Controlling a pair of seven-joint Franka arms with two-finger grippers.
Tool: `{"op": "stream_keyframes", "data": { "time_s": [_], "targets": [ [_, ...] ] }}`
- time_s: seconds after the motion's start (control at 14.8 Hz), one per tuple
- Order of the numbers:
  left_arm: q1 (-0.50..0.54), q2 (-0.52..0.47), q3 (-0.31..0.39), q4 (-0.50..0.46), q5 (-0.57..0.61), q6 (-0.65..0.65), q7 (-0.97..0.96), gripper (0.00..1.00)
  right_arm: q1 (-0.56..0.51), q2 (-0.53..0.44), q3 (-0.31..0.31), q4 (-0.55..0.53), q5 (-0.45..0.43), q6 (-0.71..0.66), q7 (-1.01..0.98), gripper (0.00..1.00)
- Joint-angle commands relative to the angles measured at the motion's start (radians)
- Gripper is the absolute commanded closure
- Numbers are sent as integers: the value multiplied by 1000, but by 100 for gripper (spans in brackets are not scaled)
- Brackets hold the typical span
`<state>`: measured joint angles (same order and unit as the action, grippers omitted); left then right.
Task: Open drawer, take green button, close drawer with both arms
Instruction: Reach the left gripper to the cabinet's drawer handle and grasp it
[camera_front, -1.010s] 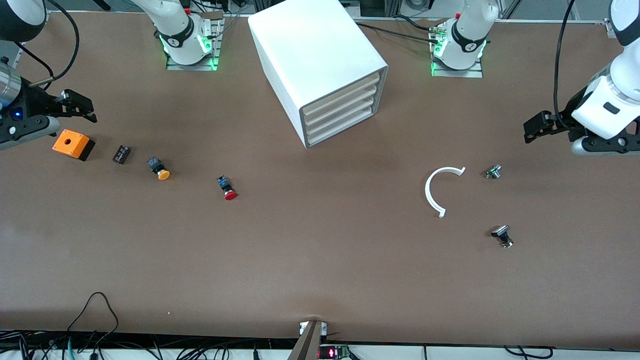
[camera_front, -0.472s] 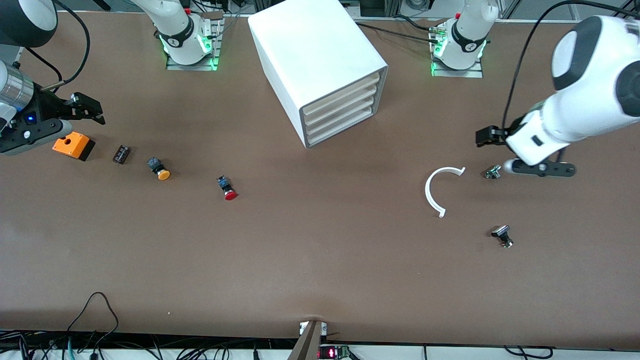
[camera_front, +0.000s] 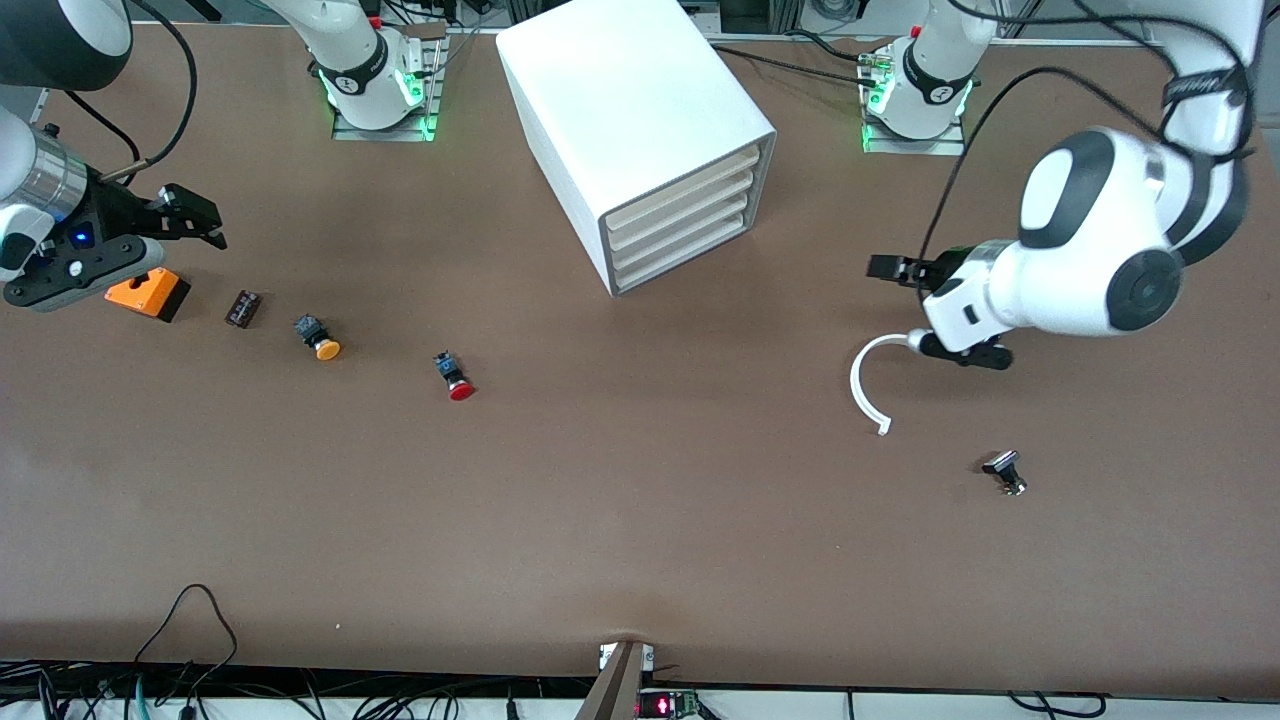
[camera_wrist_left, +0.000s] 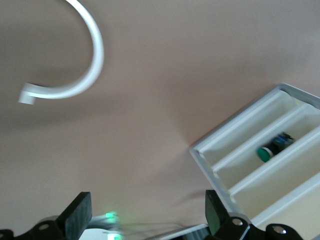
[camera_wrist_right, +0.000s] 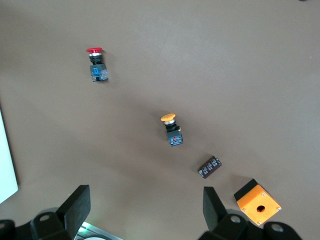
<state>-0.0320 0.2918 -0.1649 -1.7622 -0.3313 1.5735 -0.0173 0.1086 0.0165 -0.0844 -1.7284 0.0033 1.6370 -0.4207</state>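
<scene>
The white cabinet stands at the back middle of the table. Its bottom drawer looks shut. In the left wrist view the cabinet front shows, and the green-capped button lies in one of the lower drawers; I cannot tell which. My left gripper is open and empty, over bare table in front of the drawers and beside a white C-shaped ring; its fingers stand wide apart. My right gripper is open and empty over the right arm's end of the table, its fingers wide apart.
The white C-shaped ring lies under the left wrist. A small black metal part lies nearer the camera. A red button, an orange-yellow button, a small dark block and an orange box lie toward the right arm's end.
My left arm has swung in from the table's end toward the cabinet, and now covers the small metal part beside the ring. My right gripper has crept slightly toward the cabinet.
</scene>
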Motion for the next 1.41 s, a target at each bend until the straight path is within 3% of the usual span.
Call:
{"op": "stream_keyframes", "data": {
  "time_s": [0.0, 0.27, 0.47, 0.88, 1.08, 1.35],
  "targets": [
    [3, 41, 2, -54, -125, 31, 26, 0, -1, -4, 2, 3, 33, 3, -9, 0],
    [-31, 116, 4, -124, -372, 112, 30, 0, -1, -6, 2, 3, 35, 1, -9, 0],
    [-71, 167, 4, -134, -435, 157, 78, 0, -1, -4, 2, 3, 35, 1, -10, 0],
    [-130, 239, 4, -213, -495, 207, 362, 0, -9, -4, -2, 3, 35, 3, -9, 0],
    [-155, 253, 4, -247, -604, 204, 415, 2, 6, -4, 6, 3, 23, -3, -9, 0],
    [-204, 257, 4, -258, -641, 207, 432, 5, 42, 75, 8, 50, 26, 43, -12, 0]
  ]
}}
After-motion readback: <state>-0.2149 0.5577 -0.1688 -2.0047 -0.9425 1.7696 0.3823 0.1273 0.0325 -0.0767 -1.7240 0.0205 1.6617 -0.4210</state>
